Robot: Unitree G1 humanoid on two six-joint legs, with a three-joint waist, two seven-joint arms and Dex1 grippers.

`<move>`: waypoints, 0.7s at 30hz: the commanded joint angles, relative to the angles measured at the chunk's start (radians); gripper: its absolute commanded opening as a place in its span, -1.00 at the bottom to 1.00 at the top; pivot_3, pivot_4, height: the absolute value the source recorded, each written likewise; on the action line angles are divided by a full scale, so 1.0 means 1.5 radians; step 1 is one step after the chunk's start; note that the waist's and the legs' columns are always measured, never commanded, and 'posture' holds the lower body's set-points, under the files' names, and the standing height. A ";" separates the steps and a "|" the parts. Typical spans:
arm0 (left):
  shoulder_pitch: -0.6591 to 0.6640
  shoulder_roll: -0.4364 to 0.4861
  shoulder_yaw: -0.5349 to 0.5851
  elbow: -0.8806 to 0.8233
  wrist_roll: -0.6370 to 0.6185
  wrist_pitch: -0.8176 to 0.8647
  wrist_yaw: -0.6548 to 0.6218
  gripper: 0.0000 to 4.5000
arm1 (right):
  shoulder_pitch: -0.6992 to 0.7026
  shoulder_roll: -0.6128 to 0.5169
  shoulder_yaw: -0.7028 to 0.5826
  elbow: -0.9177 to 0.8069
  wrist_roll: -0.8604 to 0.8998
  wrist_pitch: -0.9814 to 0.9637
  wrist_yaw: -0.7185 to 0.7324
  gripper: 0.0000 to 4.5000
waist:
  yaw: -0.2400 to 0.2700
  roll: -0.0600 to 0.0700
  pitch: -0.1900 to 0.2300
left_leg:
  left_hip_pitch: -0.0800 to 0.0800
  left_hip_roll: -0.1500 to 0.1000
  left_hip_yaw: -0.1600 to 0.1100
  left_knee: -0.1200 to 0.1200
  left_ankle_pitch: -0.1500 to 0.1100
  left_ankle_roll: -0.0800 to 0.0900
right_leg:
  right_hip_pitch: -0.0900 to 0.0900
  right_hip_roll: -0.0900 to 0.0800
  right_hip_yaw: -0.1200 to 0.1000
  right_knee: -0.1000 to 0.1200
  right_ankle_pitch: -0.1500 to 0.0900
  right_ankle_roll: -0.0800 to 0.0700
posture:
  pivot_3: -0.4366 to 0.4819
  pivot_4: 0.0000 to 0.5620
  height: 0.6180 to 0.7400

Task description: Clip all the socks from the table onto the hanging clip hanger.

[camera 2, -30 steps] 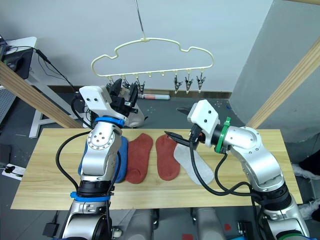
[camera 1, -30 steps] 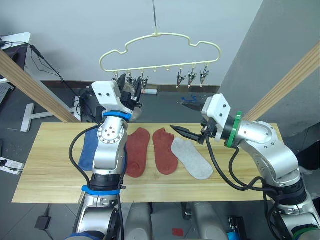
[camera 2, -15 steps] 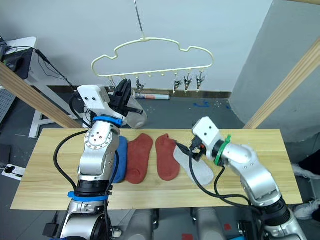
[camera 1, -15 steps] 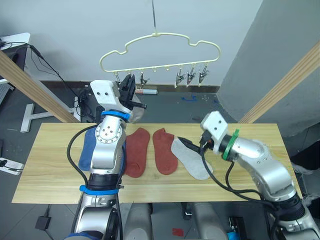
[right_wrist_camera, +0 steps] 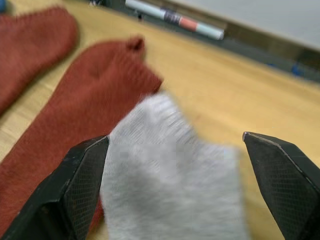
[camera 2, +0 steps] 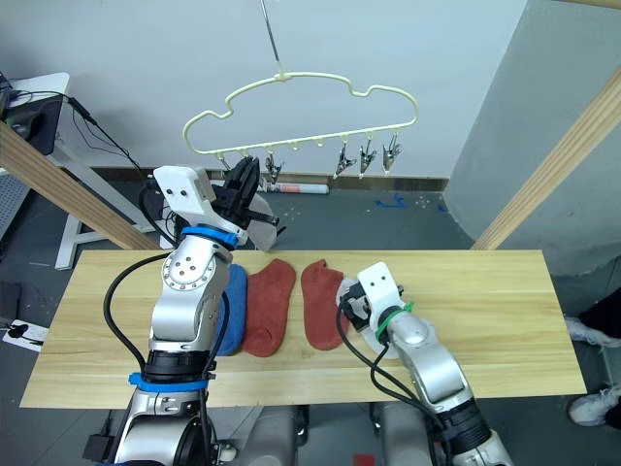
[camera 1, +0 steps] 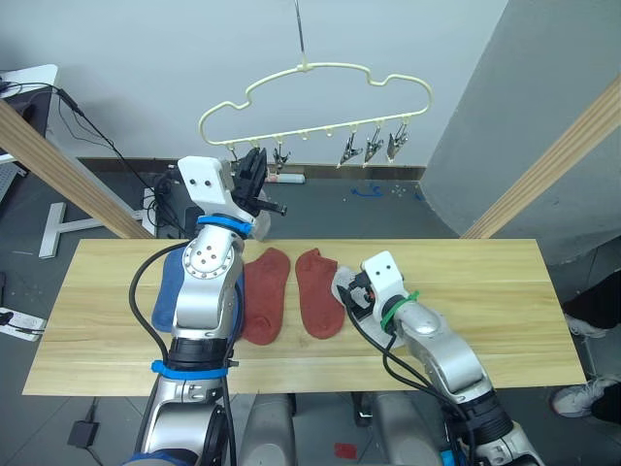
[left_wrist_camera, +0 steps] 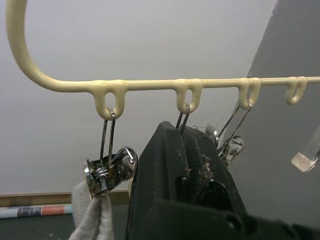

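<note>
Fingers of the right gripper (right_wrist_camera: pixel 175 185) are spread wide apart, one on each side of a light grey sock (right_wrist_camera: pixel 170 175) that lies flat on the worktop (camera 1: pixel 466 282); neither tip is clamped on the fabric. Fingers of the left gripper (camera 1: pixel 254 175) are raised to the clip hanger (camera 1: pixel 315 92); they are together, and the left wrist view shows them as a black block (left_wrist_camera: pixel 185 190) directly below the second clip loop.

Sock positions:
- The light grey sock on the worktop lies just beside the right-hand rust-red sock (camera 1: pixel 318 291), its edge touching or slightly overlapping it.
- The left-hand rust-red sock (camera 1: pixel 264 296) lies parallel to the first, just beside it.
- A blue sock (camera 1: pixel 167 291) lies at the left end of the row, partly hidden behind the left arm.
- A second light grey sock (left_wrist_camera: pixel 92 222) hangs from the outermost clip (left_wrist_camera: pixel 110 167) at the left end of the hanger.

The clip hanger is cream-coloured wire with a wavy top, suspended by a metal hook (camera 1: pixel 299 34) above the far edge of the worktop. Further metal clips (camera 1: pixel 374 146) hang along its lower bar towards the right.

Wooden poles (camera 1: pixel 543 165) slant on both sides of the worktop. A marker pen (right_wrist_camera: pixel 175 20) lies on the floor beyond it.
</note>
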 commanded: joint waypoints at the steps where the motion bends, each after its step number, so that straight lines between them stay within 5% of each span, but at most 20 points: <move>1: 0.002 0.007 0.003 -0.027 -0.005 -0.004 -0.006 -1.00 | -0.007 0.011 0.004 0.052 -0.014 -0.054 0.001 0.74 | 0.000 0.000 0.000 | 0.000 0.000 0.000 0.000 0.000 0.000 | 0.000 0.000 0.000 0.000 0.000 0.000 | -0.05 0.37 0.39; 12: 0.006 0.047 0.026 -0.061 -0.082 0.062 -0.075 -1.00 | -0.005 -0.017 0.005 0.038 -0.030 -0.091 0.041 -0.98 | 0.000 0.000 0.002 | 0.000 0.000 0.000 0.000 0.000 0.000 | 0.000 0.000 0.000 0.000 0.000 0.000 | -0.03 0.41 0.39; 21: -0.020 0.118 0.076 -0.103 -0.222 0.213 -0.149 -1.00 | -0.010 -0.090 0.036 -0.155 -0.017 -0.027 0.150 -0.98 | -0.001 0.001 0.014 | 0.000 0.000 0.000 0.000 0.000 0.000 | 0.000 0.000 0.000 0.000 0.000 0.000 | -0.03 0.42 0.39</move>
